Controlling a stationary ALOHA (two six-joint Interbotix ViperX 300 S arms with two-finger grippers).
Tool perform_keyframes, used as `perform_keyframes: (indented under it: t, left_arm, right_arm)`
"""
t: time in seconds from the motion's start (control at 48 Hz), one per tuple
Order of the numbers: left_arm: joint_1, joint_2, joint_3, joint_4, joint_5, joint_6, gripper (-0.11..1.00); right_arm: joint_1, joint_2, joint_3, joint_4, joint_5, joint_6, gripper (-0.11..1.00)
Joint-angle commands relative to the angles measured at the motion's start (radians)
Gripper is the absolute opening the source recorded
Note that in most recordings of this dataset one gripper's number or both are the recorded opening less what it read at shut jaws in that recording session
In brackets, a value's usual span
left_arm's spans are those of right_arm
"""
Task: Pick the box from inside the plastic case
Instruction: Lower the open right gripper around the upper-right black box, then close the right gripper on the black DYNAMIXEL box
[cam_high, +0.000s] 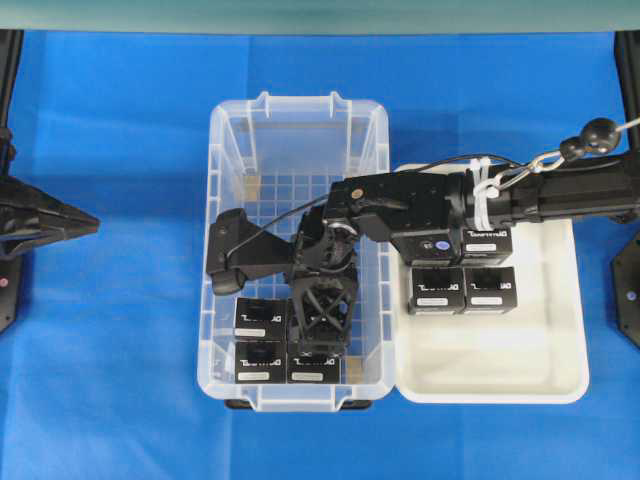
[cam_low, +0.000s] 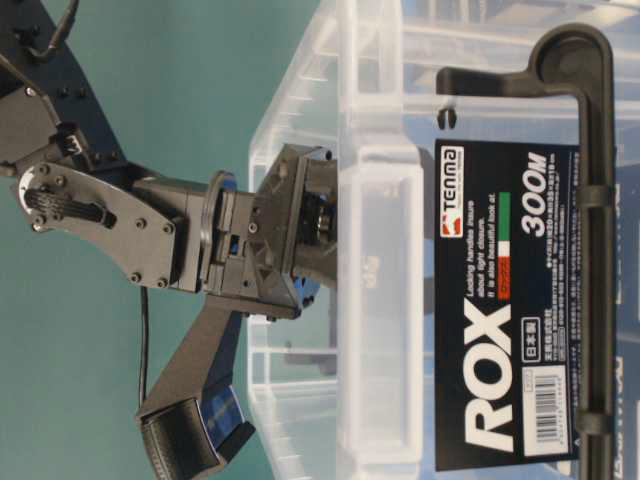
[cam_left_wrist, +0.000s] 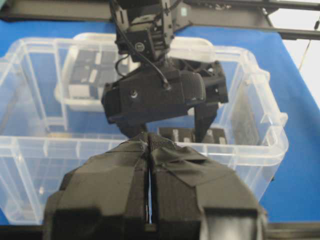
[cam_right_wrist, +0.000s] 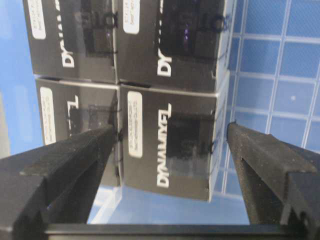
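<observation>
Over the plastic case (cam_high: 232, 120), right gripper (cam_high: 322, 318) hangs with jaws spread wide, nothing grasped. Pick not yet made; closing and lifting remain, by my reading. Four boxes sit packed in the case's near end. Target box (cam_right_wrist: 167, 142) lies between the fingers (cam_right_wrist: 75, 160), untouched. Left gripper (cam_left_wrist: 149, 192) parked outside the case, pinched together, empty.

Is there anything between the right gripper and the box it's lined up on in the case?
Nothing visible. The right gripper is open over the box, one finger to each side, with no object between them. Three neighbouring boxes sit tight against it in the plastic case, crowding one finger's side.
</observation>
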Motion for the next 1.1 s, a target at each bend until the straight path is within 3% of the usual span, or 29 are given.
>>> perform_keyframes:
  t: [0.0,0.312,1.083]
  left_arm:
    - [0.005,0.008,-0.023,0.003,-0.005,0.0,-0.04]
    - [0.008,0.008,-0.021,0.003,-0.005,0.0,-0.04]
    - [0.037,0.008,-0.018,0.003,-0.005,0.002,-0.04]
  right_arm:
    - [-0.002,0.009,0.008,0.006,-0.018,-0.003,0.96]
    - [-0.044,0.005,0.043,-0.003,-0.054,-0.006,0.96]
    - [-0.063,0.025,0.044,-0.023,-0.081,-0.066,0.96]
